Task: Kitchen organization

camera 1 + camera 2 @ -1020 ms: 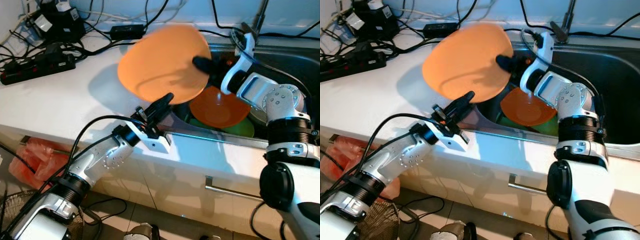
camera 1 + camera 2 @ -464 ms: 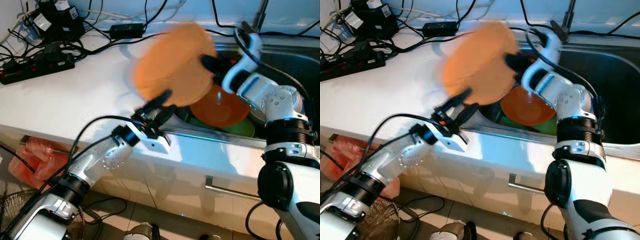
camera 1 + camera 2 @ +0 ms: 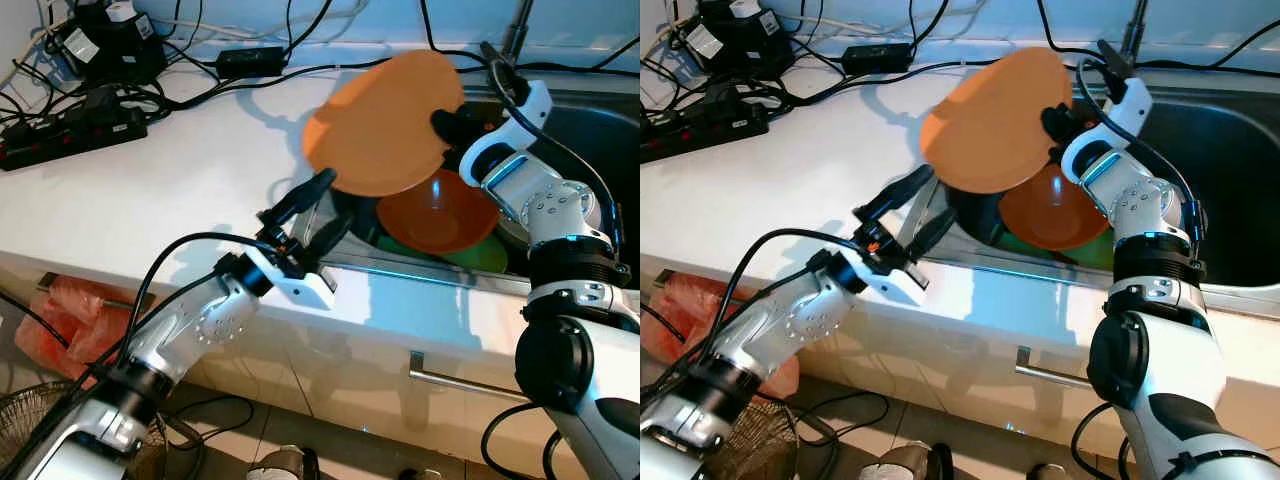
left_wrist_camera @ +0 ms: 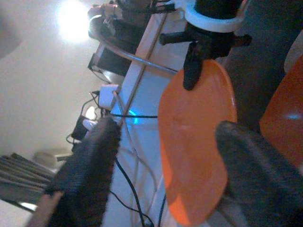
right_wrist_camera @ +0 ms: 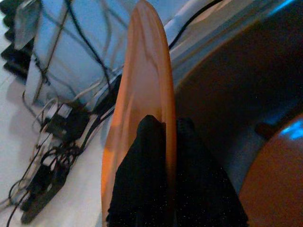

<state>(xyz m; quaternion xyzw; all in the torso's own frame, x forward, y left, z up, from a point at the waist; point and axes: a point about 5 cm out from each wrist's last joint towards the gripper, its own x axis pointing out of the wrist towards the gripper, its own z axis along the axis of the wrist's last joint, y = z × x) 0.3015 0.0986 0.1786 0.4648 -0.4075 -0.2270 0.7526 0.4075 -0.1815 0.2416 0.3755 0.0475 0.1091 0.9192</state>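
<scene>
Nearest me, the left gripper (image 3: 318,208) reaches up over the front edge of the white counter (image 3: 130,190), its two black fingers spread wide with nothing between them, tips just below the orange plate (image 3: 385,122). And there is the plate itself, held up in the air, tilted on edge over the left edge of the sink (image 3: 1200,170). The right gripper (image 3: 447,124) has it pinched by the rim, fingers clamped either side. Under it, down in the basin, an orange bowl (image 3: 437,212) sits on something green (image 3: 480,256). Further back, black cables and a power strip (image 3: 70,125) sprawl along the counter by the wall.
</scene>
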